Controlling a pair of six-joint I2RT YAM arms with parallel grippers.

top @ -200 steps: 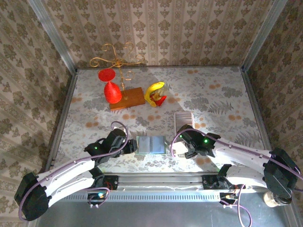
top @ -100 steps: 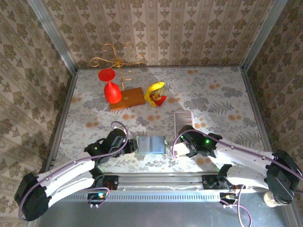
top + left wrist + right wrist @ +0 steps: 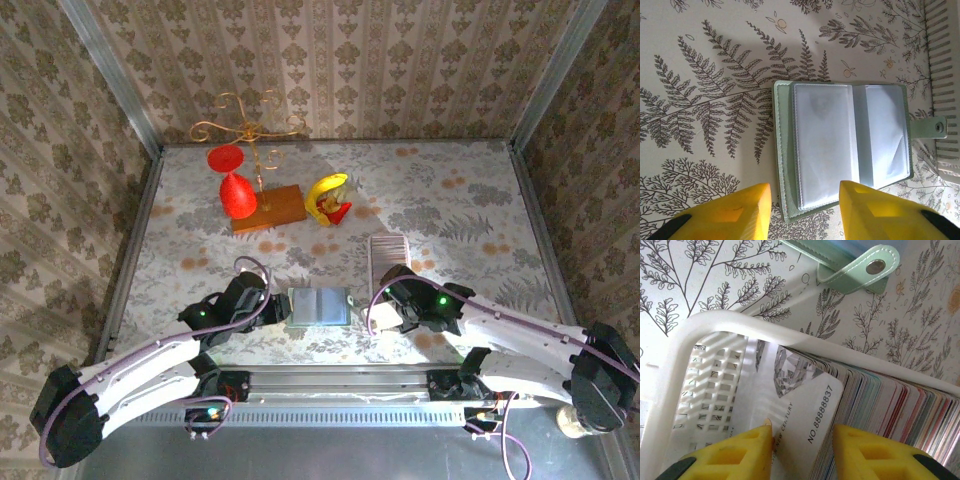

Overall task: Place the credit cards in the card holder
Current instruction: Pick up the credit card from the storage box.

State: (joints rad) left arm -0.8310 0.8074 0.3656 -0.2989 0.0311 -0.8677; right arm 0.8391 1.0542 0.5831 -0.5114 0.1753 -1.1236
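Card holder open on fern-print table, damask walls

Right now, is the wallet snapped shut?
No, the wallet lies open flat, its snap tab sticking out unfastened.

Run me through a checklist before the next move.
1. Wallet lies open, sleeves facing up: ok.
2. Left gripper over the wallet's near edge, jaws apart: ok.
3. Right gripper down in the basket, front card between its fingers: ok.
4. Only one card taken: cannot tell.
5. Firm hold on that card: cannot tell.
6. Strap lies apart from the basket rim: ok.
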